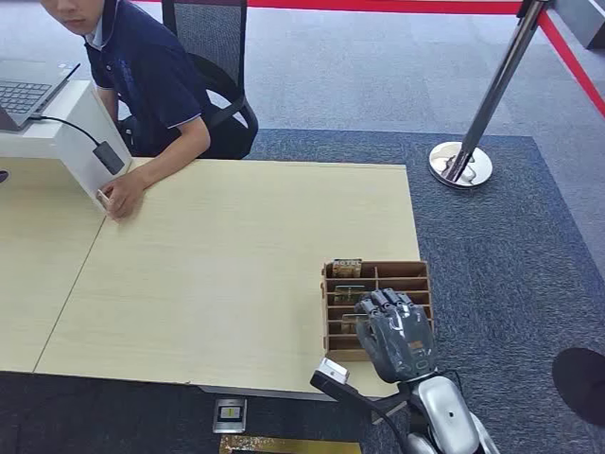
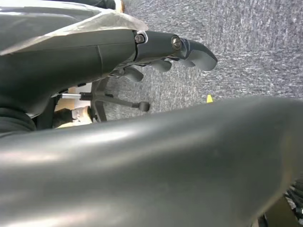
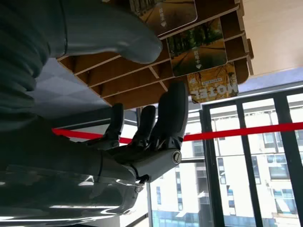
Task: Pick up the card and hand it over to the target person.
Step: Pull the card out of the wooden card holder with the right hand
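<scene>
My right hand [image 1: 394,333] hovers over the wooden card rack [image 1: 414,275] on the table [image 1: 235,274], fingers [image 3: 171,111] apart beside the cards [image 3: 198,46], holding nothing

Even, bright indoor light falls on the table [image 1: 214,265] with soft shadows. The right wrist view has bright, washed-out windows [image 3: 250,179]; the left hand [image 2: 143,165] looms blurred with dull sheen.

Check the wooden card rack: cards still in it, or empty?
Not empty. Cards stand in the slots of the wooden rack; the right robot hand hovers over it, holding none.
</scene>
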